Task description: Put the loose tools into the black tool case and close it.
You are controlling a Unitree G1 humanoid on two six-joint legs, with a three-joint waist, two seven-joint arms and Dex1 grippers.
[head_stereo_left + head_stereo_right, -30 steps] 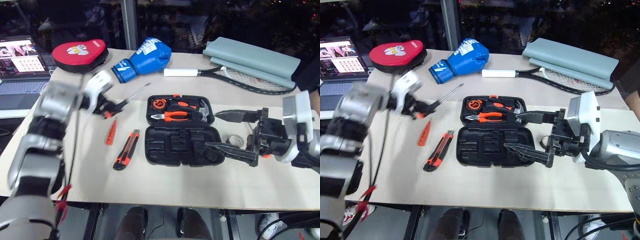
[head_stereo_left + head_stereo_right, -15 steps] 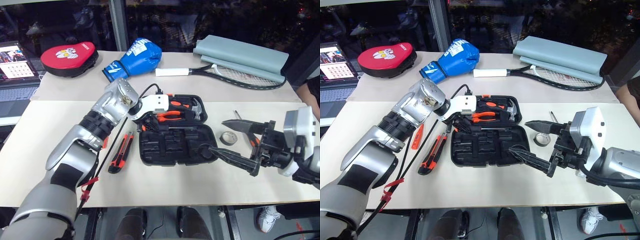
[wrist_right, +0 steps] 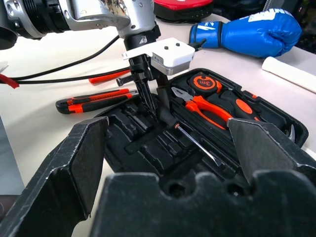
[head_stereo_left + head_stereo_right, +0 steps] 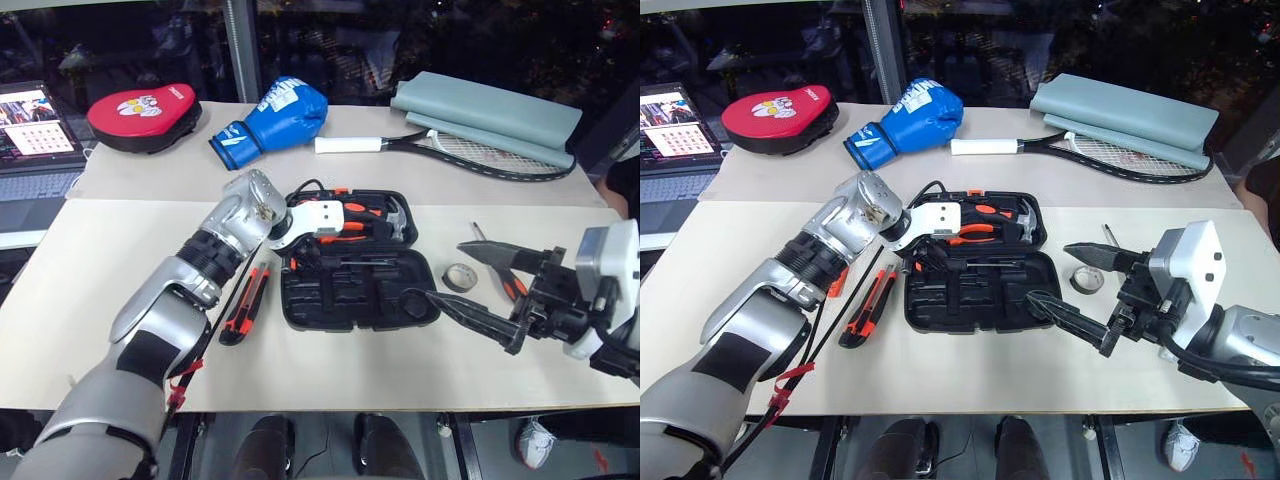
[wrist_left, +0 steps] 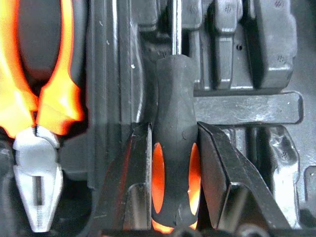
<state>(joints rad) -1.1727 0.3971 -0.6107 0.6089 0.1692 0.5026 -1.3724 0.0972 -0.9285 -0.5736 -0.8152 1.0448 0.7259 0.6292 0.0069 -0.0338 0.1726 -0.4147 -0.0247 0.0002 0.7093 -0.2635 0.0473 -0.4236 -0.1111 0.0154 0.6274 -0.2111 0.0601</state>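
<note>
The black tool case (image 4: 380,300) lies open in the middle of the table, with pliers (image 5: 39,98), a hammer and a tape measure in its far half. My left gripper (image 5: 175,163) points down into the near half, shut on the black-and-orange handle of a screwdriver (image 3: 197,144) whose shaft lies along the case by the hinge. A utility knife (image 4: 245,303) and a slim orange tester screwdriver (image 3: 111,76) lie left of the case. Right of it are a grey tape roll (image 4: 460,277) and another screwdriver (image 4: 478,232). My right gripper (image 4: 433,270) hovers open over the case's right end.
A red punch pad (image 4: 145,103), a blue boxing glove (image 4: 275,115), a racket (image 4: 450,148) and a grey cover (image 4: 490,110) lie along the table's far side. A laptop (image 4: 35,120) sits at the far left. My left arm's cable hangs over the utility knife.
My left arm has swung right and down from above the table's left side, carrying the screwdriver into the case. The right gripper has stayed open and nearly still. The head view has shifted.
</note>
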